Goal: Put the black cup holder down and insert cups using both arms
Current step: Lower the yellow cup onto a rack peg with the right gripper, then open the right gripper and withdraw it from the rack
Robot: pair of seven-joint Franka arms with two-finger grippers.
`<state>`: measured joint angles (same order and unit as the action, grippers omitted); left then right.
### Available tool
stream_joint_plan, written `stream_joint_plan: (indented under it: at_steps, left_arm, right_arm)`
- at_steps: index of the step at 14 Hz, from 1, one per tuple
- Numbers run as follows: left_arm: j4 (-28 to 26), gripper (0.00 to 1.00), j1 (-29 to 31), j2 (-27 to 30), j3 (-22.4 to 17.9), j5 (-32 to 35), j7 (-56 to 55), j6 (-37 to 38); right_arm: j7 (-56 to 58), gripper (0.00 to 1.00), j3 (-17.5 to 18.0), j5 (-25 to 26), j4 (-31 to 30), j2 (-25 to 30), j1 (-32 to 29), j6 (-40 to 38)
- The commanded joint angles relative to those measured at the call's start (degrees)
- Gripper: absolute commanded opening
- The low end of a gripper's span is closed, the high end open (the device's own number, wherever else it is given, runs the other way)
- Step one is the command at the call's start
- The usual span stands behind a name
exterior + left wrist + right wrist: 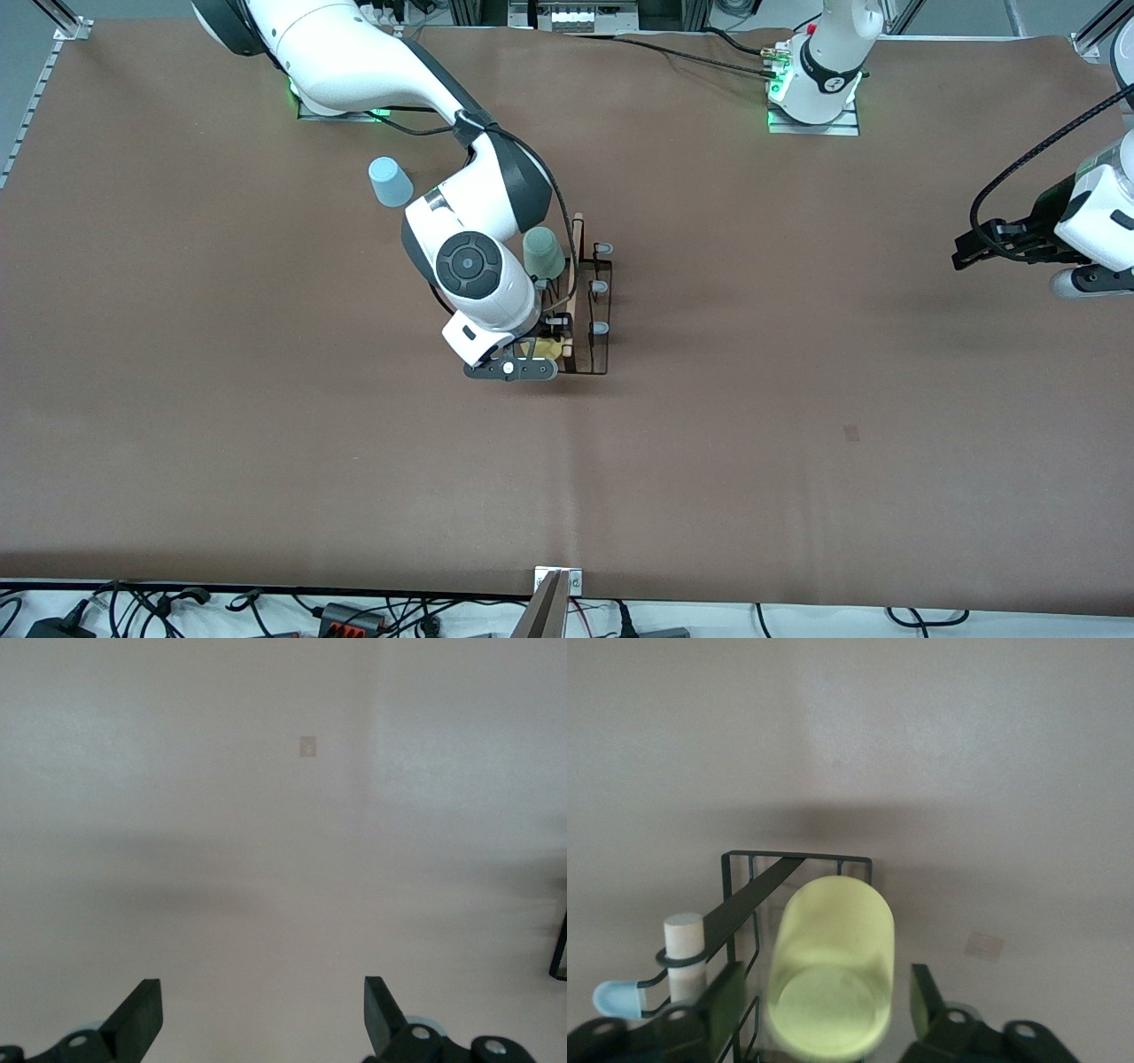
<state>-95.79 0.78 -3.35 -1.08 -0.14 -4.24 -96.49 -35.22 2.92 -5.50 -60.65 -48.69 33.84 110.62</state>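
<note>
Your light blue cup stands mouth-down toward the right arm's end of the table, not yet racked. Beside it, the right gripper hangs over the black cup holder, its fingers spread and clear of the yellow cup, which seems seated on a peg; the arm hides that peg. The mint green cup sits on the rack, farther from the front camera. Your left gripper waits, fingers apart and empty, at its own end of the table.
</note>
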Motion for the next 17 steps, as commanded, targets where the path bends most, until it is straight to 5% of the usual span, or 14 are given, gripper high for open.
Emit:
stream_joint_plan:
  at_steps: [1, 9, 15, 17]
  left_arm:
    - [-0.19, 1.00, 0.27, 0.27, 0.11, 0.75, 1.07, -0.45]
    - [-0.19, 1.00, 0.27, 0.27, 0.11, 0.66, 1.07, -0.45]
    - [-0.19, 1.00, 0.27, 0.27, 0.11, 0.66, 1.07, -0.45]
    - [-0.10, 1.00, 0.27, 0.27, 0.11, 0.75, 1.07, -0.45]
  right_arm:
    - [-0.56, 1.00, -0.19, 0.66, 0.45, 2.10, -0.71, -0.58]
    - [6.99, 1.00, -1.16, 0.84, 0.44, 14.66, -12.28, -13.04]
    - [16.22, 1.00, -2.39, 0.66, 0.18, 19.06, -21.87, -18.07]
    - [21.39, 1.00, -2.39, 1.45, -6.27, 23.61, -25.65, -16.50]
